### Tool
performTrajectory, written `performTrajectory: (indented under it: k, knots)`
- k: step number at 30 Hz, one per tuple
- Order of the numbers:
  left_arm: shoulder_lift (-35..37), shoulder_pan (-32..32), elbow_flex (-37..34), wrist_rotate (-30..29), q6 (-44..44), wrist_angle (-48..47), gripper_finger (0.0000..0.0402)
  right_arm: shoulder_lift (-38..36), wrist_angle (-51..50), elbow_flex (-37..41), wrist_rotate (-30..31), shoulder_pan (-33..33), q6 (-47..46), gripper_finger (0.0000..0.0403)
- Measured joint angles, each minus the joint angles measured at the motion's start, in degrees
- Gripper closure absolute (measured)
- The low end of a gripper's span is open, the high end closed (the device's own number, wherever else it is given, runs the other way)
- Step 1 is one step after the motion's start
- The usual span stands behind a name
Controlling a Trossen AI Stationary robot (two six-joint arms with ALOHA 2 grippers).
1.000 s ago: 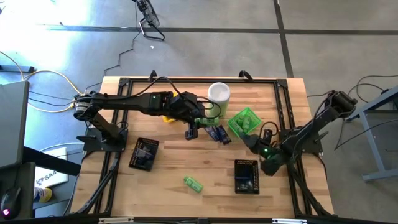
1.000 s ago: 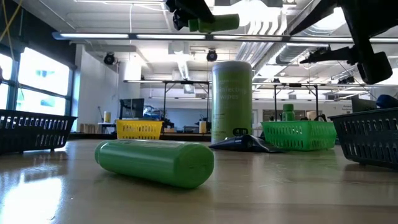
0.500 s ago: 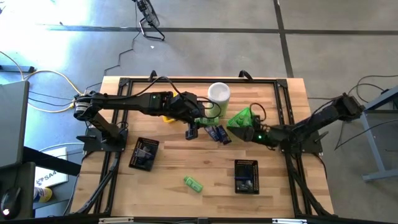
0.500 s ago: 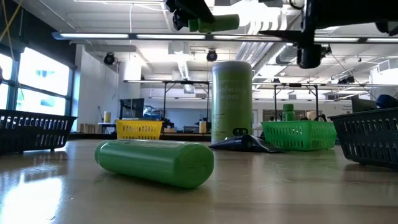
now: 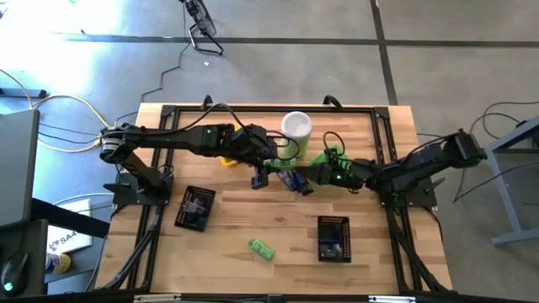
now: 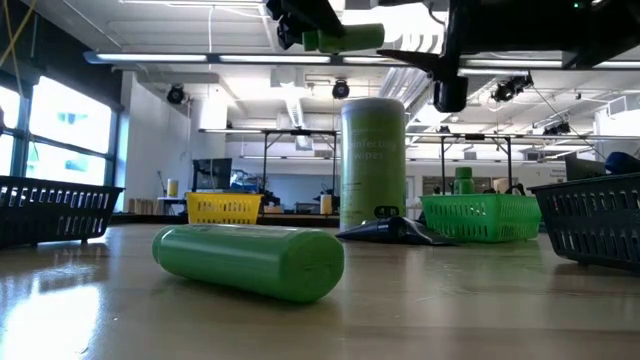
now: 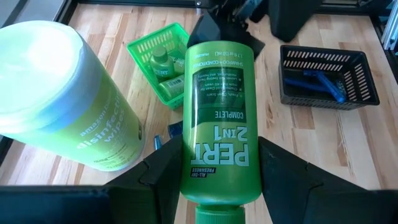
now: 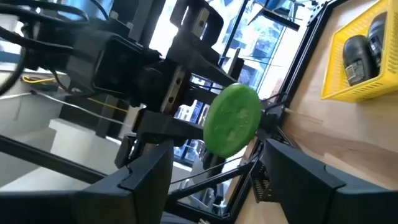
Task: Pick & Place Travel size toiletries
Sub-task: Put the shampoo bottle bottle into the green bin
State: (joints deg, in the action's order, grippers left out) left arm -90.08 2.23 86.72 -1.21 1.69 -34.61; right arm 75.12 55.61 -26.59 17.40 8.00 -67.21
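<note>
Left gripper (image 7: 217,186) clamped on green shampoo bottle (image 7: 219,118), held level in air mid-table, beside tall canister (image 5: 296,128). Right gripper (image 5: 313,172) fingers apart, empty, facing bottle's free end (image 8: 232,119) just left of green tray (image 7: 163,57). Judgement: handover. Centre bottle between right fingers, close firmly, left lets go only afterwards; avoid canister.

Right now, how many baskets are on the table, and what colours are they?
Black baskets: 2
Green basket: 1
Yellow basket: 1
Total: 4
</note>
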Motion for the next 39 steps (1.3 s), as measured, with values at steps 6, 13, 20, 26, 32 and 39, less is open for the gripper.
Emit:
performTrajectory:
  k: [6,13,20,26,32,39]
  knots:
    - [0.0,0.0,0.0,0.0,0.0,0.0,0.0229,4.3,0.3,-4.2,-1.8,-1.4,1.4,0.016]
    - [0.0,0.0,0.0,-0.1,0.1,-0.5,0.0229,6.6,-0.1,-7.1,-2.8,-3.1,1.8,0.016]
    - [0.0,0.0,0.0,-0.2,0.3,-1.1,0.0229,6.6,-0.1,-7.2,-2.7,-3.9,1.0,0.0186]
    - [0.1,0.0,0.1,-0.2,0.3,-1.1,0.0229,6.6,-0.3,-7.1,-2.4,-4.0,0.9,0.0256]
    - [0.1,0.0,0.1,-1.1,0.3,-1.3,0.0229,6.6,-0.1,-7.2,-2.1,-4.0,0.9,0.0291]
    - [0.1,0.0,0.1,-1.2,0.3,-1.1,0.0229,6.6,-0.1,-7.2,-2.2,-4.0,0.8,0.028]
